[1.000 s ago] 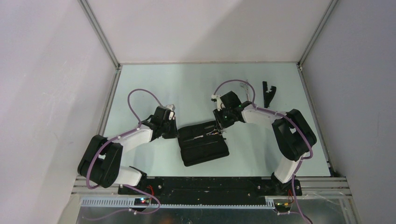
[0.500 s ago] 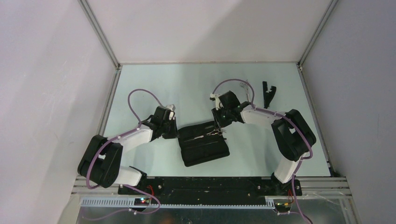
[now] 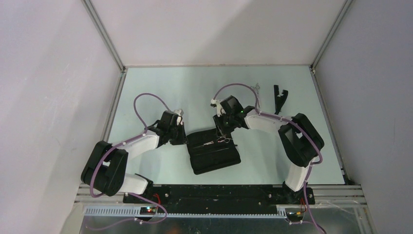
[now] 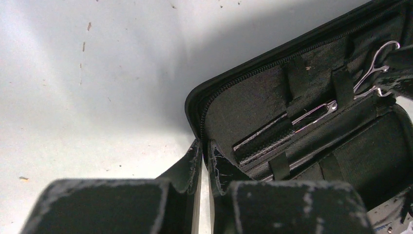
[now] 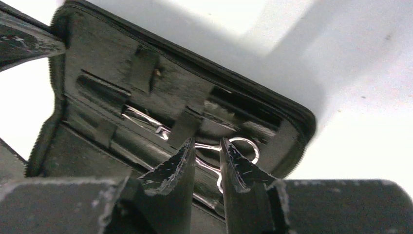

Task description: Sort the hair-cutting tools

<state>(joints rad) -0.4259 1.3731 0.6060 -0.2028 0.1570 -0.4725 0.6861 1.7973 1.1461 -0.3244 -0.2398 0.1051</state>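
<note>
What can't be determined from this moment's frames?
- Right wrist view: whether the right gripper is clamped on the scissors ring handle; the right fingers cover the contact.
- Left wrist view: whether the left gripper pinches the case rim; the left fingers hide it.
- Top view: the second scissors and black comb tool, too small for detail.

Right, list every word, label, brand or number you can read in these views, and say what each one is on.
None can be read in any view.
The black zip case shows only plain fabric, straps and a zip.
The scissors strapped inside it show no engraving.
The comb-like tool is too small to show any marking.
</note>
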